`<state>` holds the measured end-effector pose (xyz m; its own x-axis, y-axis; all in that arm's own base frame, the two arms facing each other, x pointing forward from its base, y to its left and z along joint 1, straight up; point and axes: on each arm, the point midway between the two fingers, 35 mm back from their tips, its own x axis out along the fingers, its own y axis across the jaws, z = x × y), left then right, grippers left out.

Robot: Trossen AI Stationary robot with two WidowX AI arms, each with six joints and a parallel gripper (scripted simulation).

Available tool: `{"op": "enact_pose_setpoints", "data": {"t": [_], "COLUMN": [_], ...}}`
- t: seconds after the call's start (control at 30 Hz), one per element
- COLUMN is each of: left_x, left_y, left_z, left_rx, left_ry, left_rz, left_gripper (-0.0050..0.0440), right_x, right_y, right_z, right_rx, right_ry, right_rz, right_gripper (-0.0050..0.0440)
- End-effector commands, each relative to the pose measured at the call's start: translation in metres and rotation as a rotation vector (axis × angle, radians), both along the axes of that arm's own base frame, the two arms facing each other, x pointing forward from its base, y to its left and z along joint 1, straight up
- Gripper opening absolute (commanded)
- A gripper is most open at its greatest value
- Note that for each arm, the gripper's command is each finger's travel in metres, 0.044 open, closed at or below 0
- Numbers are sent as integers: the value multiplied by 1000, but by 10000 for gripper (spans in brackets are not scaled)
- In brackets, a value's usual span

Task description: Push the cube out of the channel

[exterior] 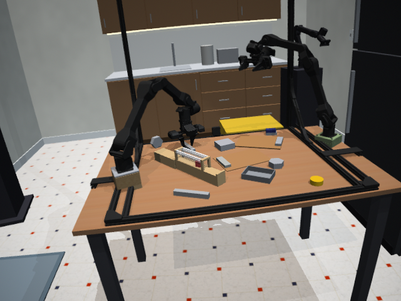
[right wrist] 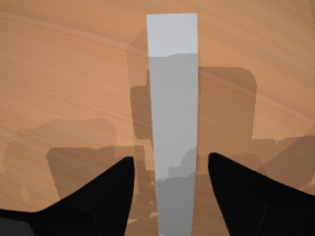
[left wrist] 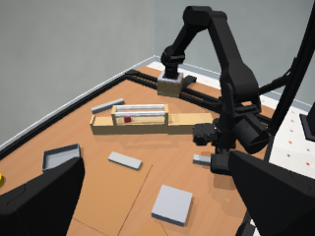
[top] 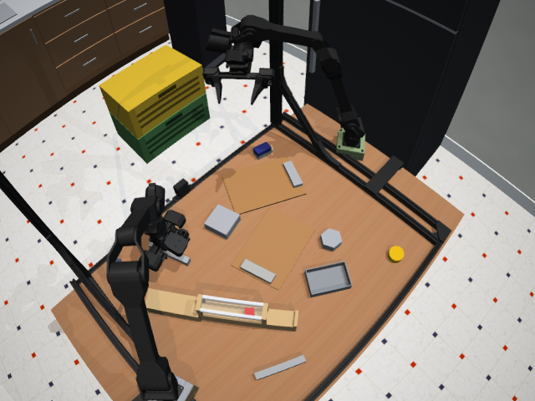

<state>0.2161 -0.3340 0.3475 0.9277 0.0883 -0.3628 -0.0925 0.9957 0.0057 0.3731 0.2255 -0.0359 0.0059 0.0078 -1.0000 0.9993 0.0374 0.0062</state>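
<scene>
Two grippers open, red cube in channel

Left to right, top view. Right gripper [top: 167, 251] [exterior: 188, 144] [left wrist: 214, 149] [right wrist: 171, 157]: low over the table, jaws part-way apart, nothing grasped. Light grey bar [top: 177, 257] [exterior: 188, 147] [left wrist: 201, 159] [right wrist: 173, 108] lies on the table; right wrist view has it running between the fingertips, visible gap each side.

Wooden channel [top: 170, 302] [exterior: 194, 171] [left wrist: 143, 129]: long ledge on the left, two pale rails over the middle, short ledge [top: 279, 317] [exterior: 213, 170] [left wrist: 102, 123] with raised lip [top: 296, 318] on the right. Red cube [top: 249, 311] [exterior: 197, 163] [left wrist: 127, 119] sits inside under the rails, nearer the short-ledge end, not out.

Grey square block [top: 221, 220] [exterior: 224, 144] [left wrist: 172, 205] flat on the table. Left gripper [top: 236, 102] [exterior: 249, 69] [left wrist: 157, 157]: up high, well apart from the channel, jaws spread wide, released, holding nothing.

Longer grey bar [top: 279, 368] [exterior: 191, 193] [left wrist: 108, 105] flat near the channel. Then grey tray [top: 330, 291] [exterior: 255, 179], grey hexagonal block [top: 330, 238] [exterior: 276, 162], yellow disc [top: 395, 253] [exterior: 316, 180] furthest right.
</scene>
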Motion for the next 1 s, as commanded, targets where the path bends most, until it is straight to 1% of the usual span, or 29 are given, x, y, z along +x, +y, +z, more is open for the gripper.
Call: {"op": "enact_pose_setpoints", "data": {"t": [0.0, 0.07, 0.43, 0.5, 0.63, 0.83, 0.87, 0.9, 0.97], "left_x": [0, 0, 0, 0, 0, 0, 0, 0, 0], "left_y": [0, 0, 0, 0, 0, 0, 0, 0, 0], "left_z": [0, 0, 0, 0, 0, 0, 0, 0, 0], "left_rx": [3, 3, 3, 3, 3, 3, 3, 3, 3], "left_ry": [-3, -3, -3, -3, -3, -3, -3, -3, -3], "left_rz": [2, 2, 2, 2, 2, 2, 2, 2, 2], "left_gripper": [400, 400, 400, 400, 400, 400, 400, 400, 400], "right_x": [-1, 0, 0, 0, 0, 0, 0, 0, 1], "right_y": [-1, 0, 0, 0, 0, 0, 0, 0, 0], "right_z": [-4, 0, 0, 0, 0, 0, 2, 8, 32], "right_rx": [-8, -1, -1, -1, -1, -1, -1, -2, -4], "right_ry": [6, 1, 1, 1, 1, 1, 1, 2, 4], "right_rz": [-1, 0, 0, 0, 0, 0, 0, 0, 0], "right_gripper": [200, 152, 79, 79, 52, 52, 40, 40, 40]}}
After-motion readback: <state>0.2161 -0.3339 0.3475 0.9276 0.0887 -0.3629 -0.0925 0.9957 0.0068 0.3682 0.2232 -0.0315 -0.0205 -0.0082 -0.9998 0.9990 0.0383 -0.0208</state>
